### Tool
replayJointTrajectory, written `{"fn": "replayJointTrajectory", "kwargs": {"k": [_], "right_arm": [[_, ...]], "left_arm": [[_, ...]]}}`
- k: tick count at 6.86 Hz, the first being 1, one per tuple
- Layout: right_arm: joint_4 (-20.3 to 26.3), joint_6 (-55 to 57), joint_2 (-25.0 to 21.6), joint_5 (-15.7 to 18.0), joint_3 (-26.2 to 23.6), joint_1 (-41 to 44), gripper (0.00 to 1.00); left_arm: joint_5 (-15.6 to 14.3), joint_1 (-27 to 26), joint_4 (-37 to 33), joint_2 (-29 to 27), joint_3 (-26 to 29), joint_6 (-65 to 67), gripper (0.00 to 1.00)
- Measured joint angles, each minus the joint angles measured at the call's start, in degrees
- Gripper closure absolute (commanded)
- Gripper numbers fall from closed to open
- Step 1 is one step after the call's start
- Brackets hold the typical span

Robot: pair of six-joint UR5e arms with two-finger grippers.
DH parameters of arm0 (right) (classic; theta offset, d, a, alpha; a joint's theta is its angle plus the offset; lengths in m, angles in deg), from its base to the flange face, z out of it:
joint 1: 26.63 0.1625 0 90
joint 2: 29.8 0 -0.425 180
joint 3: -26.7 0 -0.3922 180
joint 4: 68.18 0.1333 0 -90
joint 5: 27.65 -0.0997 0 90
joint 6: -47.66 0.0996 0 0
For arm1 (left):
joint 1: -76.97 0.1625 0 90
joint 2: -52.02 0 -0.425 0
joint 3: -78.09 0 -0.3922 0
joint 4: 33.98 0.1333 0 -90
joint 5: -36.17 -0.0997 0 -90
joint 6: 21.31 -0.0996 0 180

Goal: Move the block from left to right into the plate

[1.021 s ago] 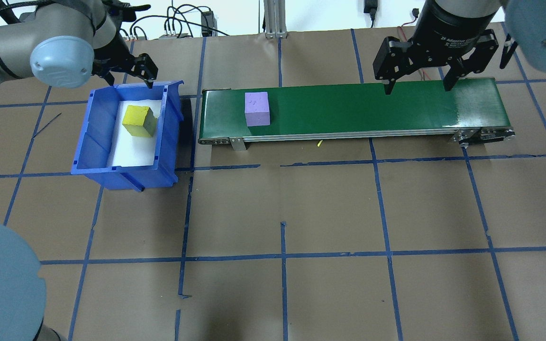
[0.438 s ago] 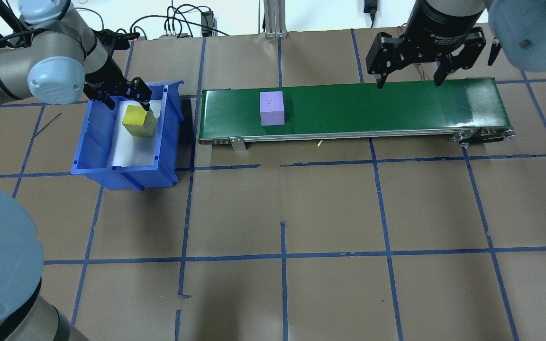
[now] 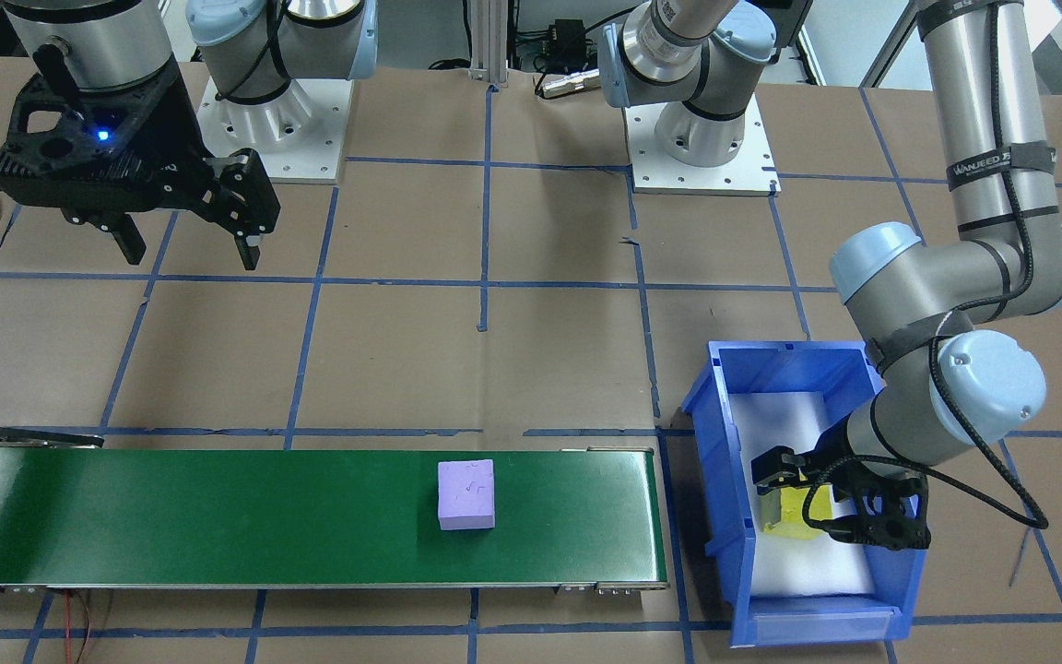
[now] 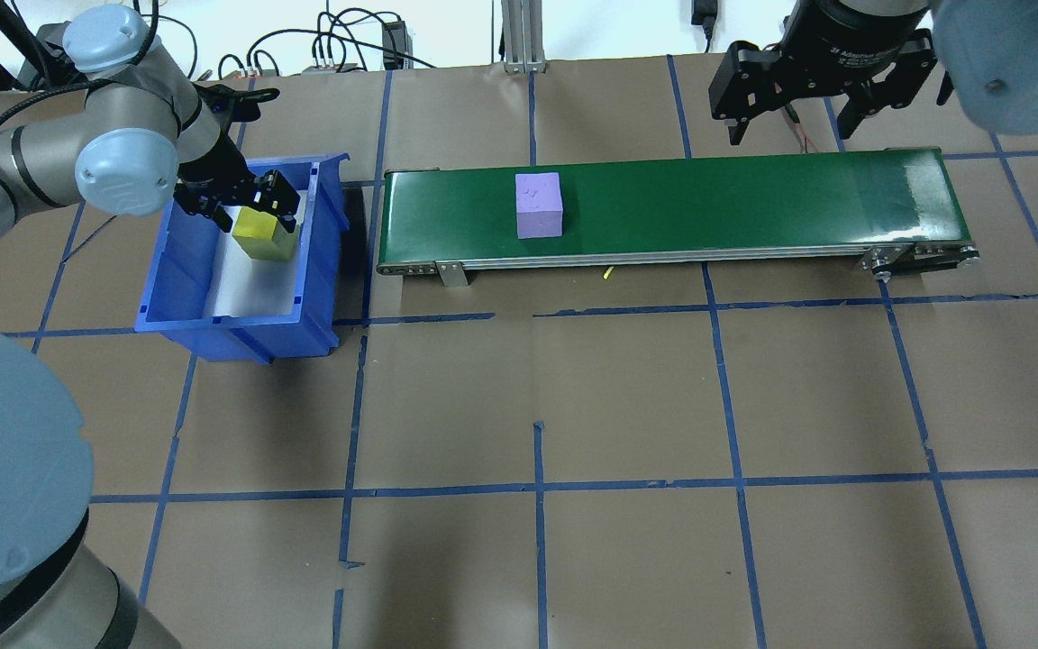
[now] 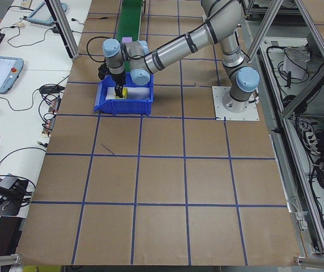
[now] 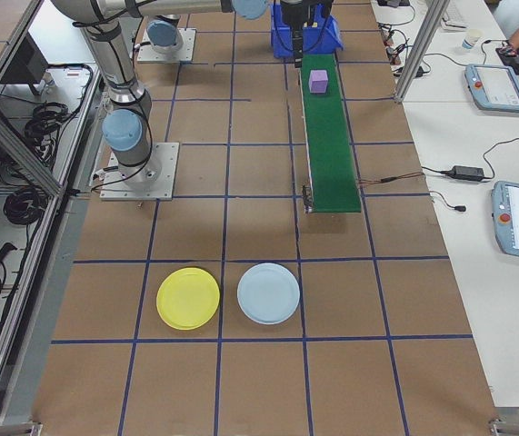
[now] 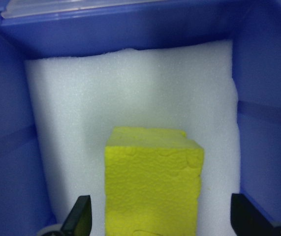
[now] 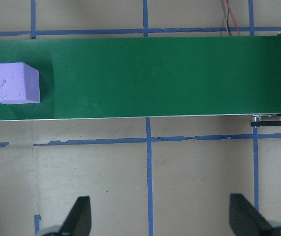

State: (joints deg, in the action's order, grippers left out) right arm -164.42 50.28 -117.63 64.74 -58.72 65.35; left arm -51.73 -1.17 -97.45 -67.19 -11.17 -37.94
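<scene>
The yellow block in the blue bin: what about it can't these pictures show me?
- Yellow block: near end cut off by the left wrist view's bottom edge.
- Its near side in the front-facing view: hidden by the left end effector.
- Contact between fingers and block: unclear in every view.
- Exterior left view: block too small.

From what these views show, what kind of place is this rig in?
Most likely a robotics lab or test cell, not a factory floor. Two arms are bolted to a table gridded with blue tape, a short green conveyor carries a purple block, and operator tablets and loose cables line the side benches.
</scene>
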Motion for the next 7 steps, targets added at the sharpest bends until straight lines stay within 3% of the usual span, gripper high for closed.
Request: {"fn": "replayJointTrajectory", "kwargs": {"k": [1, 2, 3, 5, 7], "right_arm": [[1.03, -0.16, 0.20, 0.01, 0.36, -0.26, 0.00], [1.93, -0.22, 0.65, -0.27, 1.03, -0.57, 0.00], [2.33, -0.26, 1.42, -0.45, 1.90, -1.02, 0.00], [2.37, -1.47, 4.59, 0.02, 5.06, -2.10, 0.00], [1.98, -4.13, 8.04, 0.12, 7.87, -3.96, 0.00]], "left_arm": [[0.05, 0.00, 0.03, -0.39, 0.12, 0.62, 0.27], [0.05, 0.00, 0.43, -1.01, 0.40, 1.22, 0.69], [-0.11, 0.00, 1.13, -1.72, 0.78, 1.23, 0.79], [-0.37, -0.01, 1.44, -1.56, 1.95, 2.21, 0.79], [-0.32, -0.20, -3.20, 1.37, 5.06, 5.74, 0.79]]}}
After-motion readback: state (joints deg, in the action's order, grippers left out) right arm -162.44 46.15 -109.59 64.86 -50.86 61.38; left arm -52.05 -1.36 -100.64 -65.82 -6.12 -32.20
